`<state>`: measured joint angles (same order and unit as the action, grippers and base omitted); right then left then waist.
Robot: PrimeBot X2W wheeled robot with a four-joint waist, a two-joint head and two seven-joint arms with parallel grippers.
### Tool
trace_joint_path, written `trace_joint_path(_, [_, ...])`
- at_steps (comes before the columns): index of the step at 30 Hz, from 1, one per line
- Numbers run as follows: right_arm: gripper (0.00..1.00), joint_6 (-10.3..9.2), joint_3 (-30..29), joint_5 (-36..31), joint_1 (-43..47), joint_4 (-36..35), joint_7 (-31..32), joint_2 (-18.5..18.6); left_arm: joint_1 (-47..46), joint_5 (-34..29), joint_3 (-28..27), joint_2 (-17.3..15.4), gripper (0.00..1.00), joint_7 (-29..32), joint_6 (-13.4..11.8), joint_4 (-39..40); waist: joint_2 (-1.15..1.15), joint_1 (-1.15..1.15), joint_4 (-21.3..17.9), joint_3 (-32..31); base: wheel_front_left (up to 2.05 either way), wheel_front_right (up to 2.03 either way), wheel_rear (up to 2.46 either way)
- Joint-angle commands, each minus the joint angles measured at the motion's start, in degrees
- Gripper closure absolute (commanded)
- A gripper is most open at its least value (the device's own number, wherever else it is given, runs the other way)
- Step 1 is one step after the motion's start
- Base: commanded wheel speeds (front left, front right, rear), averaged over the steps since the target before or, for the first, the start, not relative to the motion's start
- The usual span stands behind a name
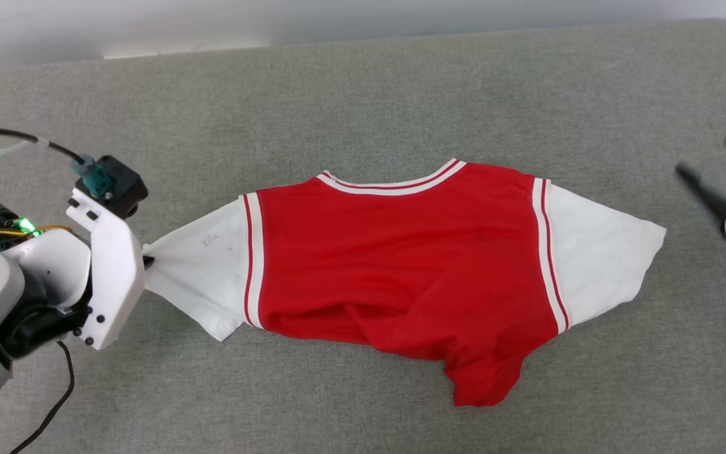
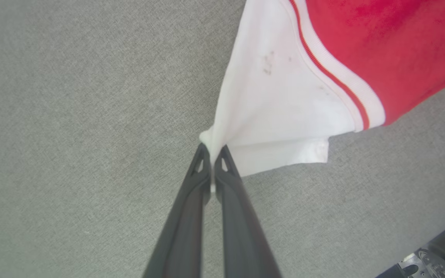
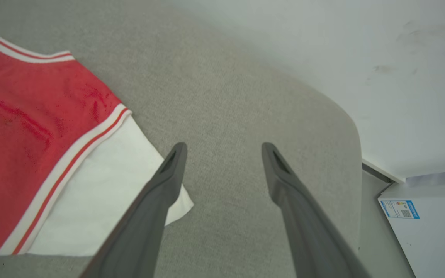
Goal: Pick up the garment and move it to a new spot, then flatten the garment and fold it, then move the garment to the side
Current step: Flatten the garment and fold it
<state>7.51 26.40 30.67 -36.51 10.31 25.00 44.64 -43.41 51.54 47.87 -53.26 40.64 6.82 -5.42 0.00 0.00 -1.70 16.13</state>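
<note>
Just one garment (image 1: pixel 401 252); left pincer (image 2: pixel 211 148), right pincer (image 3: pixel 224 144)

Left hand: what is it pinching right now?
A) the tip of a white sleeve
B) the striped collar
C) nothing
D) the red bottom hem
A: in the left wrist view the left hand is shut on the tip of the shirt's white sleeve.

grey woven fabric surface (image 1: pixel 363 391), rounded corner at one end, red garment (image 1: pixel 401 252) with white sleeves lying spread across its middle, collar toward far edge, hem bunched
</note>
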Motion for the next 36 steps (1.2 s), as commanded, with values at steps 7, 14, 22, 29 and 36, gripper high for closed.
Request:
trace_joint_path(7, [0.0,-0.05,9.2,15.6,-7.2,1.4,20.5,5.1,-2.1,-1.6,0.1,1.1,1.0,-0.1,-0.5,2.4,0.0,0.0,1.6,3.1,0.0,0.0,0.0])
trace_joint_path(14, [0.0,-0.04,12.1,20.8,-12.1,7.7,28.4,2.7,-4.3,-2.4,0.1,2.0,1.0,0.2,-0.4,3.5,0.0,0.0,2.8,6.3,0.0,0.0,0.0])
trace_joint_path(22, [0.0,-0.03,16.8,22.2,-8.5,18.7,25.1,-4.5,-5.7,-2.7,0.6,3.2,1.0,-0.4,-0.1,2.9,0.0,0.0,3.5,8.5,0.0,0.0,0.0])
trace_joint_path(29, [1.0,-0.02,18.9,22.9,-10.3,18.7,18.2,-4.3,-4.9,-2.9,0.9,3.2,1.0,-2.2,0.1,1.7,0.0,0.0,2.6,6.3,0.0,0.0,0.0])
trace_joint_path(36, [1.0,-0.04,20.1,23.0,-12.9,13.6,7.9,0.1,-4.9,-3.9,-0.4,3.0,1.0,-7.4,0.1,1.8,0.0,0.0,1.8,0.8,0.0,0.0,0.0])
